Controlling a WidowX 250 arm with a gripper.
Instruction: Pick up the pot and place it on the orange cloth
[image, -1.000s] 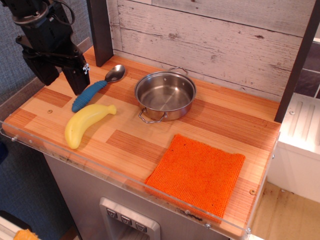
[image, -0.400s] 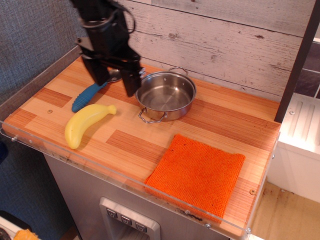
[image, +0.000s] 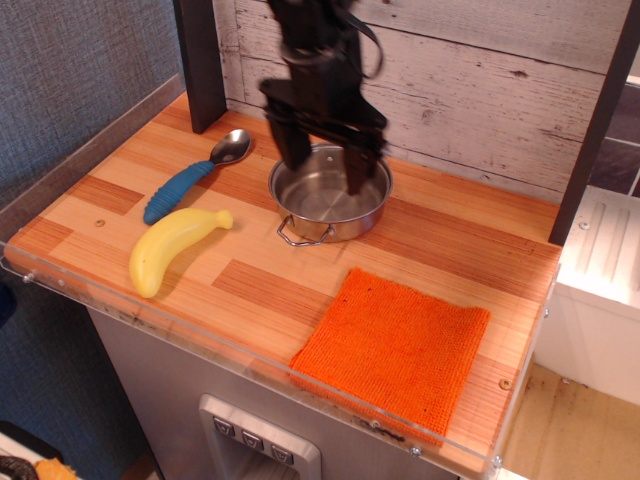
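Note:
The shiny steel pot (image: 330, 202) stands upright on the wooden counter near the back wall, with one wire loop handle toward the front. My gripper (image: 327, 168) hangs open right above the pot, its two dark fingers (image: 291, 146) spread across the pot's opening, slightly blurred. It holds nothing. The square orange cloth (image: 394, 347) lies flat at the front right of the counter, apart from the pot.
A yellow banana (image: 172, 249) lies at the front left. A metal spoon with a blue handle (image: 192, 178) lies behind it. A dark post (image: 200, 62) stands at the back left. A clear plastic lip (image: 250, 362) runs along the counter's front edge.
My gripper has moved right from above the counter's left end, past the spoon, to above the pot. Nothing on the counter has moved.

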